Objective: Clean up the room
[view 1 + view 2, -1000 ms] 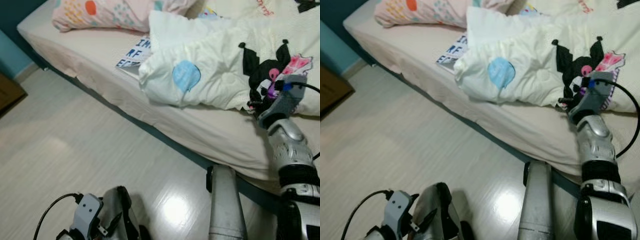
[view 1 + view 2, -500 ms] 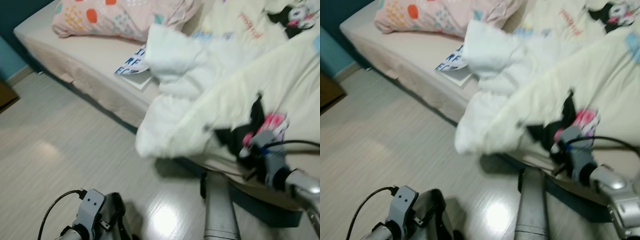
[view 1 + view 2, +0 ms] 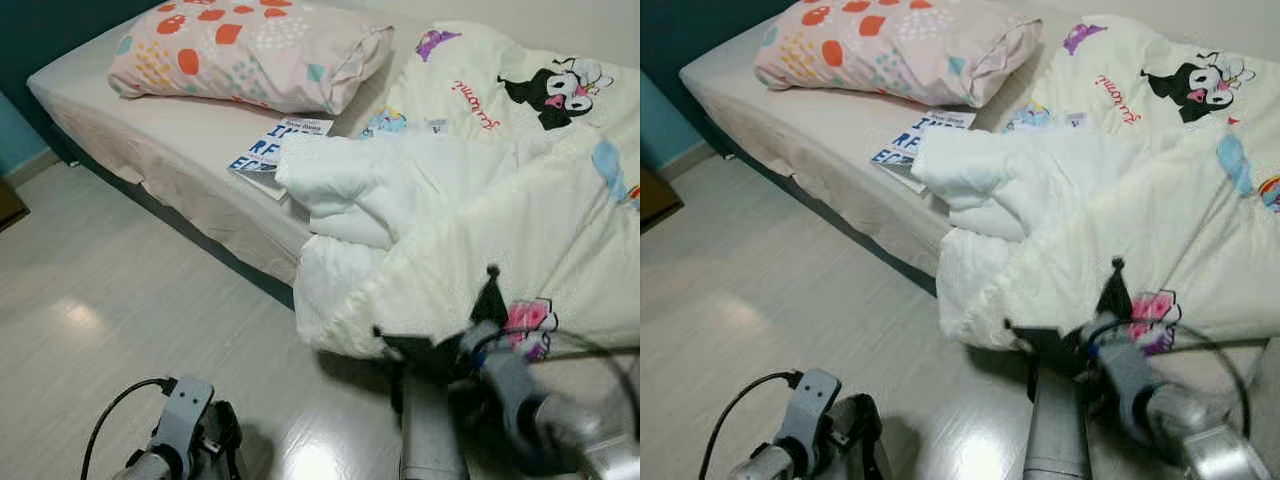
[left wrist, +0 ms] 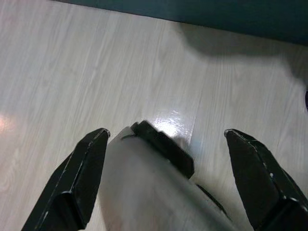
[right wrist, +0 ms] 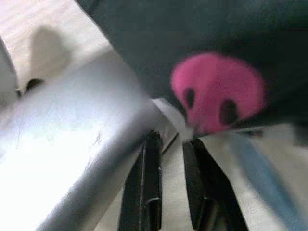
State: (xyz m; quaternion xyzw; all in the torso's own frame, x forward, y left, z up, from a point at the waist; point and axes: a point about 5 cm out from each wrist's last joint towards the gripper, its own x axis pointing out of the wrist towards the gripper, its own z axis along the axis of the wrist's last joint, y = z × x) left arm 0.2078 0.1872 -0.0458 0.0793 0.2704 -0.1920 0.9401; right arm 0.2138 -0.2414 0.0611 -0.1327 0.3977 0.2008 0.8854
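Before me stands a bed with a beige fitted sheet, its near long edge running slantwise across my view; a dark teal base shows as a strip beneath that edge. At the head end, close to the far corner, lies a pink pillow printed with red, orange and pale blue spots. Just beside it, towards the bed's near edge, a flat book with large blue letters on white lies on the sheet, one side tucked under the comforter. The pale wood-plank floor carries glossy patches of light; a teal wall rises behind the head end; a brown wooden corner juts in at my left.
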